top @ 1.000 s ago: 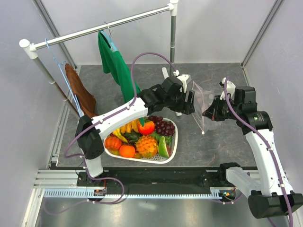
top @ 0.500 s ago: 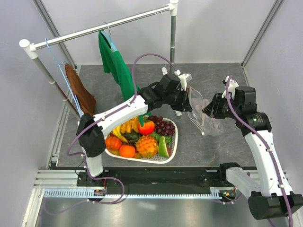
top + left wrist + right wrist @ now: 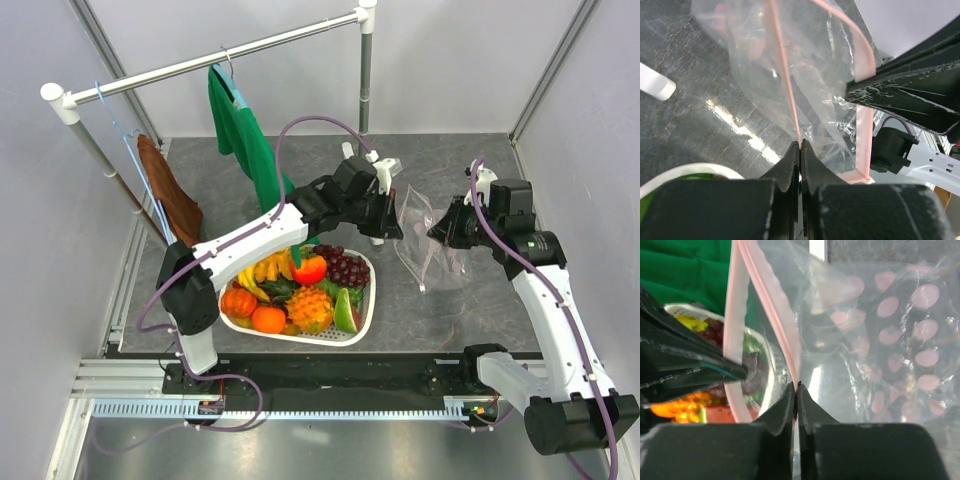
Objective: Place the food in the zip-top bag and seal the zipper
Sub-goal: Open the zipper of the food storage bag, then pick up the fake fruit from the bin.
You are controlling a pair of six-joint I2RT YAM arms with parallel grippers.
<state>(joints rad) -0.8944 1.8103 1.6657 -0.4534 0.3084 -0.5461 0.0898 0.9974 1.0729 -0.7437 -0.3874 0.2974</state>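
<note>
The zip-top bag (image 3: 425,242), clear and crinkly with pink dots, hangs in the air between both arms to the right of the basket. My left gripper (image 3: 397,222) is shut on one lip of its pink zipper (image 3: 785,70), with the tips (image 3: 800,145) pinching the strip. The other lip (image 3: 775,325) is pinched by my right gripper (image 3: 438,233), tips (image 3: 796,386). The bag's mouth gapes a little between the two grips. The food (image 3: 300,285), grapes, pineapple, pepper, bananas and pumpkin, lies in the white perforated basket (image 3: 368,300).
A clothes rack stands at the back, with a green shirt (image 3: 245,135) and a brown cloth (image 3: 170,195) on hangers. Its right post (image 3: 366,90) rises just behind the left gripper. Grey walls close in the sides.
My left gripper has closed on the bag's mouth. The right gripper let go briefly and gripped again. The bag, earlier hanging flat, now spreads between the two grips.
</note>
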